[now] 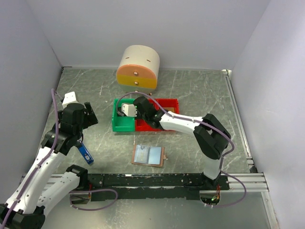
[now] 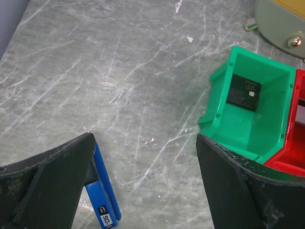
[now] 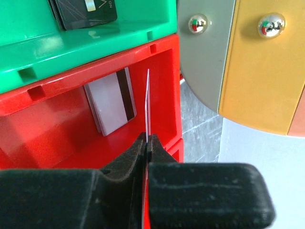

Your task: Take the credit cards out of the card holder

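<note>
The right end effector (image 3: 147,145) is clenched on a thin pale plastic credit card (image 3: 147,102), held edge-on over the red plastic bin (image 3: 164,95). Just left of its fingertips, a silvery credit card with a dark magnetic stripe (image 3: 112,105) lies inside that bin; beyond, the green plastic bin (image 3: 95,40) holds a black card (image 3: 83,12). The flat tan-brown card holder (image 1: 148,155) lies open on the grey marbled surface (image 1: 190,86), nearer the robot than this end effector. The left end effector (image 2: 145,157) is released, jaws wide, a blue-and-black stick-shaped gadget (image 2: 106,191) beside one finger.
</note>
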Robot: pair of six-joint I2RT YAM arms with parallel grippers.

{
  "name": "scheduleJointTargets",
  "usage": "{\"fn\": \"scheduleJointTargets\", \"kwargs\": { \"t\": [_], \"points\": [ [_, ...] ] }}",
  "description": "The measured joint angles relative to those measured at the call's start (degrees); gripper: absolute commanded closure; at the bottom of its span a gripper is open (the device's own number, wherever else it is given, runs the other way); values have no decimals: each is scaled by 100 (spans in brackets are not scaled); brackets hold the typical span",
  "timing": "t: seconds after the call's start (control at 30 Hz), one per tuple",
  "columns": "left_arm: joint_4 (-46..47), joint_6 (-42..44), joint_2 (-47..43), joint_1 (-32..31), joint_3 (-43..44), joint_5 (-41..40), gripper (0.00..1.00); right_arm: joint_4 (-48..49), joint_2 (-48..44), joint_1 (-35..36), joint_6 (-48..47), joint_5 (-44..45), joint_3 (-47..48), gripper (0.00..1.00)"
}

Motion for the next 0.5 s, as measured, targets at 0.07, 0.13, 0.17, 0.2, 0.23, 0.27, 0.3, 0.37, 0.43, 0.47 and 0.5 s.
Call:
{"fn": "scheduleJointTargets", "kwargs": {
  "t": [0.07, 0.13, 0.17, 0.2, 0.23, 0.27, 0.3, 0.37, 0.43, 0.47, 0.5],
  "points": [
    [2, 0, 15, 50, 0, 20, 1, 9, 79, -55, 39, -26, 63, 100],
    [2, 0, 35, 98, 0, 42, 1, 17, 201, -92, 111, -35, 122, 100],
    [2, 2, 52, 122, 0, 59, 1, 13, 273, -111, 153, -31, 155, 100],
    [2, 2, 68, 138, 0, 74, 1, 9, 345, -125, 186, -39, 186, 100],
    [2, 2, 81, 151, 0, 94, 1, 7, 411, -142, 227, -48, 208, 100],
    [2, 4, 94, 164, 0, 109, 1, -7, 450, -157, 256, -52, 219, 100],
    [2, 4, 107, 177, 0, 129, 1, -17, 492, -181, 275, -48, 227, 100],
    [2, 9, 125, 201, 0, 151, 1, -13, 542, -223, 302, -55, 240, 100],
    [2, 22, 129, 223, 0, 170, 1, -11, 586, -240, 321, -46, 282, 100],
    [4, 24, 129, 232, 0, 177, 1, -11, 603, -245, 328, -44, 295, 100],
    [4, 26, 127, 238, 0, 188, 1, -13, 629, -251, 343, -44, 313, 100]
  ]
}}
